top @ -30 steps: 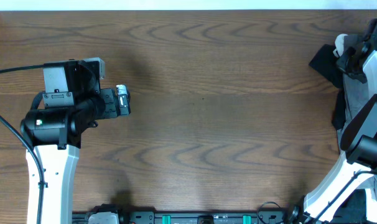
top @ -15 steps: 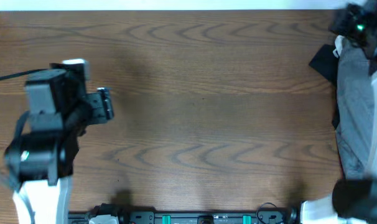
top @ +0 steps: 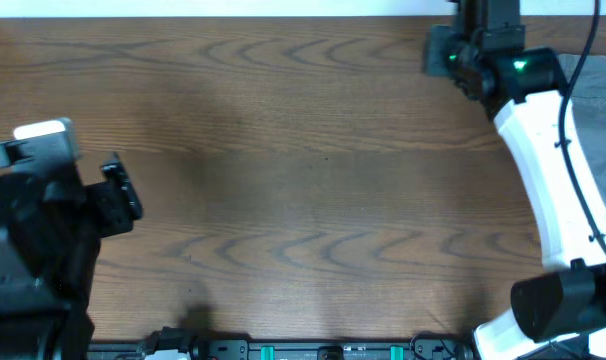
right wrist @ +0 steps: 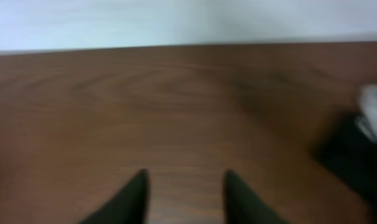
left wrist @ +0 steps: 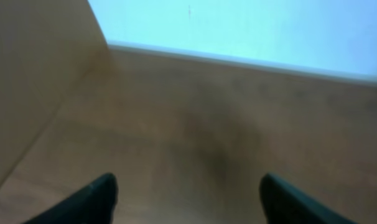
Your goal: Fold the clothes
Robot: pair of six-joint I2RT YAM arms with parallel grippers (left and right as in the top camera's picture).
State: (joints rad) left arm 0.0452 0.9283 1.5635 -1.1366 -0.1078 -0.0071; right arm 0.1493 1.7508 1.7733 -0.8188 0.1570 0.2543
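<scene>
Both arms have shifted over the last second. The right arm has swung off the right edge of the table and now reaches up toward the far right corner. The left arm has drawn back to the left edge.

We find the shorts at the right edge of the table, toward the far half. Only a grey strip of them shows past the right arm, so we cannot tell how they are laid or folded. Neither gripper touches them.

The right gripper hangs over bare wood, its fingers apart with nothing between them. In its wrist view a black cloth lies off to the right, with a white cloth just behind it. Both are blurred, and we cannot say whether they touch.

The left gripper is by the left edge, well apart from the shorts. Its fingers stand wide, again with only wood under them. Its wrist view shows a tan panel on the left side, but we cannot make out what it is.
</scene>
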